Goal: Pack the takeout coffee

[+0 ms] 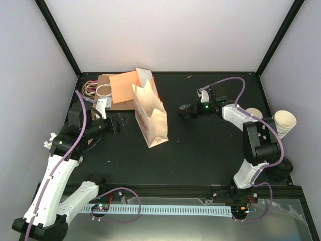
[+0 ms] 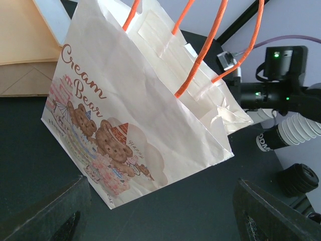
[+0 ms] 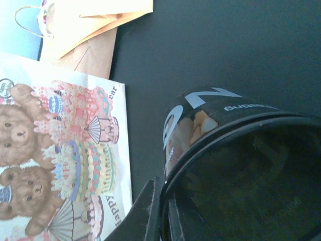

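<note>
Right end effector (image 3: 161,213) tight on dark printed cup (image 3: 213,113); left end effector (image 2: 160,216) wide, empty

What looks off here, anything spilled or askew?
No spill or damage visible. Only oddity: the flat paper bags at the back left lie fanned and crooked. The printed white bag stands, mouth open. The right hand pinches the dark cup at its rim.

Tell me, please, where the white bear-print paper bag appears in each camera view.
Top external: the bear-print bag stands upright, left of centre.
Left wrist: the bag fills the middle, orange handles up.
Right wrist: the bag's printed side fills the lower left.
Shared landmark: the flat tan bags beside it.
</note>
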Controlling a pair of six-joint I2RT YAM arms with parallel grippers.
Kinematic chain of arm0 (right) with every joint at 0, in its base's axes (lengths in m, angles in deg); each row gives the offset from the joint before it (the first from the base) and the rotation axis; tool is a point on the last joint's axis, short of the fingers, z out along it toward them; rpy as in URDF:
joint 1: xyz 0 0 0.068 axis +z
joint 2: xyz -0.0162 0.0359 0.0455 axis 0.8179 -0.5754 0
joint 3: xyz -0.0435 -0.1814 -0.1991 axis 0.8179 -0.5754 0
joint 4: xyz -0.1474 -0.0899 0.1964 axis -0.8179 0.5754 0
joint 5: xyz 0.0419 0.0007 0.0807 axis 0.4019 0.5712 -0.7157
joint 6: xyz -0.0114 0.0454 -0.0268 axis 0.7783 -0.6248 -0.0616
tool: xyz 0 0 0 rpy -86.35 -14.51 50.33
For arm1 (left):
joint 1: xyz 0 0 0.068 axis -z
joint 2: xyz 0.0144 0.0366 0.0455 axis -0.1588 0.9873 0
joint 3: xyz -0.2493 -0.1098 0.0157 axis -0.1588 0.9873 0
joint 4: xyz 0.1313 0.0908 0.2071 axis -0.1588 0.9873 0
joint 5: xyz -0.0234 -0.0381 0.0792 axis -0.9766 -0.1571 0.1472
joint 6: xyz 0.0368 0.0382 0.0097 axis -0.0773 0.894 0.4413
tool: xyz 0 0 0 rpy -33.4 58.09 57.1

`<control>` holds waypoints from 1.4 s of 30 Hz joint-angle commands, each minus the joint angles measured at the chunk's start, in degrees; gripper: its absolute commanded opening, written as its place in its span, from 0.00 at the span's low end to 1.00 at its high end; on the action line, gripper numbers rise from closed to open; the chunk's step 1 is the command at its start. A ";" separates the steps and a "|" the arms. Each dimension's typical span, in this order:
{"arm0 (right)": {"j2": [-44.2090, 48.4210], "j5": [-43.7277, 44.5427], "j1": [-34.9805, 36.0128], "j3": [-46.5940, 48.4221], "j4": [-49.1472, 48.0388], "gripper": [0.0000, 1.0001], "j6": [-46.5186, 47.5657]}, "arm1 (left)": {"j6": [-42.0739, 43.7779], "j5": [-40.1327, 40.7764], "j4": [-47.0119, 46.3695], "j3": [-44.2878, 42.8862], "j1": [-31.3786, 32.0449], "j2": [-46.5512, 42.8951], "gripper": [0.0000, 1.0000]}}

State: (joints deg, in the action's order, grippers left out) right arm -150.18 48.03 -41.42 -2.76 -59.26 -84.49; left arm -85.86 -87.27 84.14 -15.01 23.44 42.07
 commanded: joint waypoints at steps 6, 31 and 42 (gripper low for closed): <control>15.88 24.52 -0.01 0.55 21.84 0.04 9.36 | -0.21 -1.15 -3.12 1.70 -0.25 -0.35 0.80; 24.76 47.66 14.71 -6.12 48.32 0.05 0.45 | 0.28 -4.73 -7.13 5.24 -0.24 0.71 0.80; 22.69 44.19 15.02 -6.29 45.74 0.10 2.56 | 0.47 -4.46 -7.05 4.92 -0.24 1.37 0.79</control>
State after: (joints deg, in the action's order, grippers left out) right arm -126.99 92.99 -26.84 -9.40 -12.68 -82.85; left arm -85.82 -90.94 78.68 -9.77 23.46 43.80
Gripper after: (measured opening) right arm 0.080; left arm 0.796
